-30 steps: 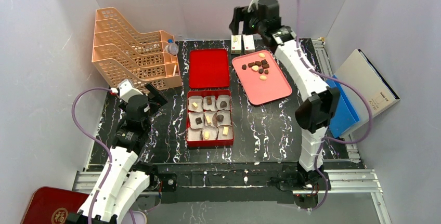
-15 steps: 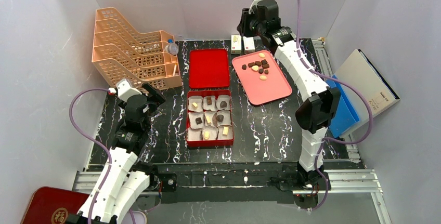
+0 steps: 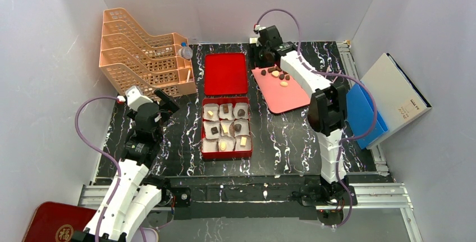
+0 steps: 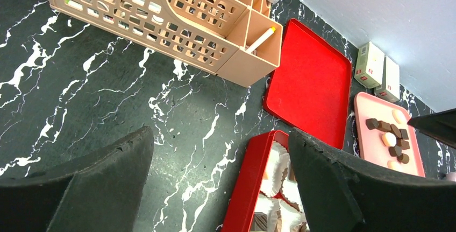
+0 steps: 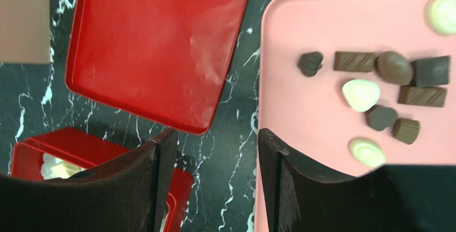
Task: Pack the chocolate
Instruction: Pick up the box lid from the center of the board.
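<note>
Black, white-veined bench with two arms bolted at its near edge. Off the bench by the near-left corner lies a red tin bearing a gold roundel with one Chinese character, too small to read with certainty. Left claw hovers over the left half of the bench, jaws wide, nothing between them. At the middle sits the red box of nine white paper cups. Most cups hold a piece, dark or pale, and the near-left cup appears empty. Beyond the box lies a flat red lid; to the lid's right, a pink tray set askew. Loose chocolate clusters at the tray's far end, several pieces touching. Right claw hangs above the tray's left rim, jaws moderately apart and empty. It is aimed at the strip of bench between lid and tray rather than at a piece. Two white cartons at the far edge carry small red marks, illegible. A white board off the right edge shows dark print, likewise illegible. Peach file rack occupies the far-left corner.

Hazards, as judged:
- A descent from here would strike the tray rim and tilt it, scattering pieces.
- Closing within the crowded cluster could nudge or lift a neighbour.
- Rounded pieces may slip.
- A light cup may lift on release.
</note>
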You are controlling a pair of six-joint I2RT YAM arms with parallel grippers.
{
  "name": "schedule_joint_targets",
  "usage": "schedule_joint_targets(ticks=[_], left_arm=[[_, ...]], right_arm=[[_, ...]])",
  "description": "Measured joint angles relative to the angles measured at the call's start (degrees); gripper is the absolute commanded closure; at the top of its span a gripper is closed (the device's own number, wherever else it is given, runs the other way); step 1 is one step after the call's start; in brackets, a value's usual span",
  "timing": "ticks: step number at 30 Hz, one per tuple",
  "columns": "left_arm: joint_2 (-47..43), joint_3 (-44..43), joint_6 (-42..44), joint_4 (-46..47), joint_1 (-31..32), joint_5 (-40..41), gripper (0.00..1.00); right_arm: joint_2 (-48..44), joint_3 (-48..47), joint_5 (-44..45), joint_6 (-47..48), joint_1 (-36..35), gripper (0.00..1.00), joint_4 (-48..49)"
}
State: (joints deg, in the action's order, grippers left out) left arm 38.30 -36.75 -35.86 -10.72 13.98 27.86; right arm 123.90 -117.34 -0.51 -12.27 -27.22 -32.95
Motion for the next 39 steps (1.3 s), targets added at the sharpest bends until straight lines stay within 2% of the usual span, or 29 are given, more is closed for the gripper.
schedule_joint_targets(ticks=[13,25,39], left_arm=[[0.07,0.76,-1.25,0.04,0.00,-0.28,0.07],[-0.11,1.31,-1.36,0.07,0.00,-1.03,0.07],[-0.31,1.53,-1.27,0.42,0.00,-1.36,0.07]], right_arm=[[0.44,3.85,3.93,0.44,-6.01,0.37,-1.27],[4.44,5.60,7.89,0.44,-6.27,0.38,-1.81],[8.92,5.35,8.31,0.46,-6.71,0.39,-1.70]])
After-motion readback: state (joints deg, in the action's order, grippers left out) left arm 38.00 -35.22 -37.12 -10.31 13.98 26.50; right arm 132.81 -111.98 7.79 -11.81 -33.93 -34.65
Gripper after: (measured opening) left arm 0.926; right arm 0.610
